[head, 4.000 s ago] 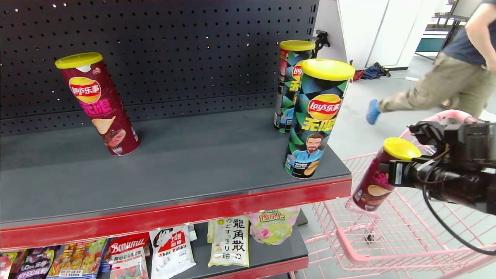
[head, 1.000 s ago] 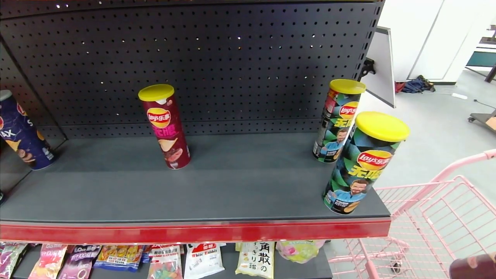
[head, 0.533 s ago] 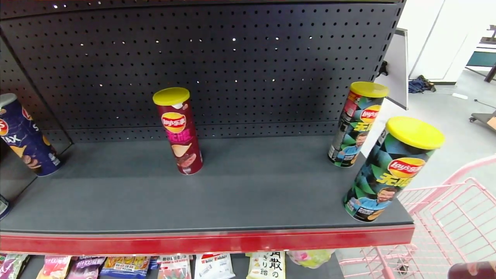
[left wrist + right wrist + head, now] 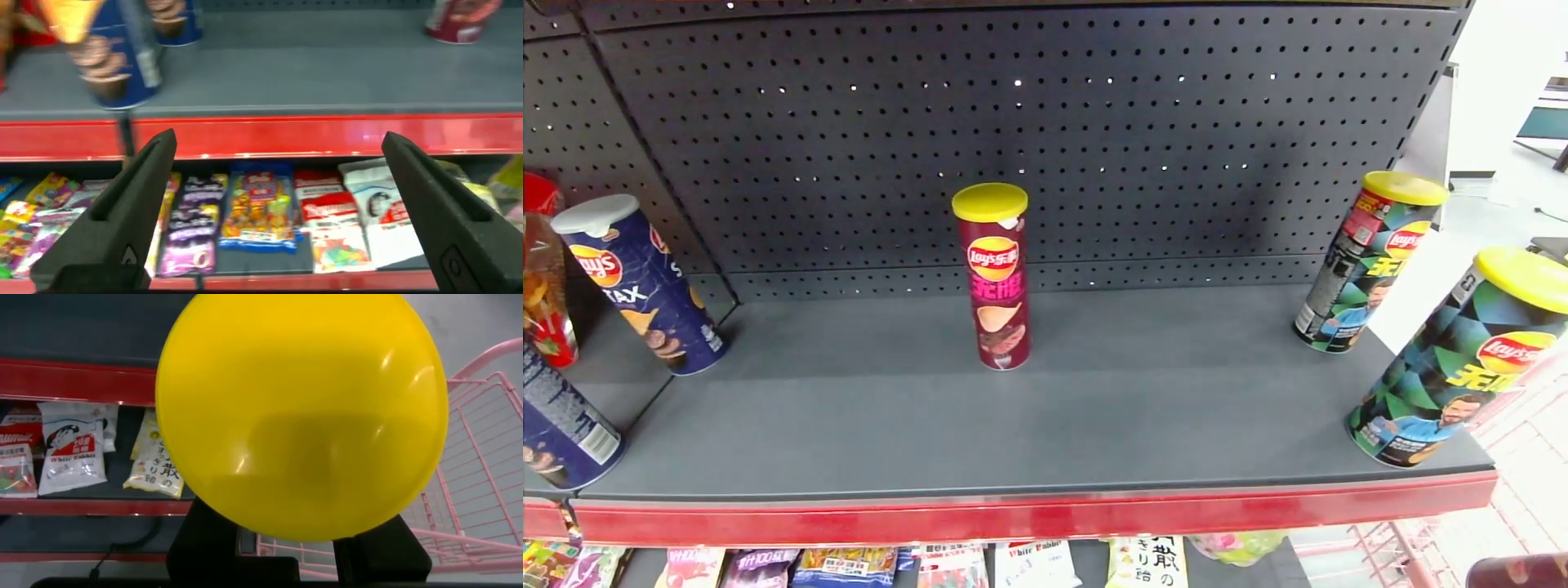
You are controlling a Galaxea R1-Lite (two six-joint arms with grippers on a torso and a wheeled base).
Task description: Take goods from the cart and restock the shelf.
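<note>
A maroon chip can (image 4: 1001,282) with a yellow lid stands upright mid-shelf on the grey shelf (image 4: 1013,425). My right gripper (image 4: 298,551) is shut on another maroon chip can, whose yellow lid (image 4: 302,416) faces the wrist camera. That held can's body (image 4: 1519,570) peeks in at the head view's lower right corner, below shelf level and beside the pink cart (image 4: 482,457). My left gripper (image 4: 278,204) is open with nothing in it, level with the shelf's red front edge (image 4: 270,135).
Two green chip cans (image 4: 1368,261) (image 4: 1454,367) stand at the shelf's right end, the nearer one close to the front corner. Blue cans (image 4: 641,282) (image 4: 556,416) stand at the left. Snack bags (image 4: 359,220) fill the lower shelf. A pegboard backs the shelf.
The head camera has swung left, so the shelf and its cans sit further right in the picture and the blue cans have come into view. The held can stays at the lower right corner.
</note>
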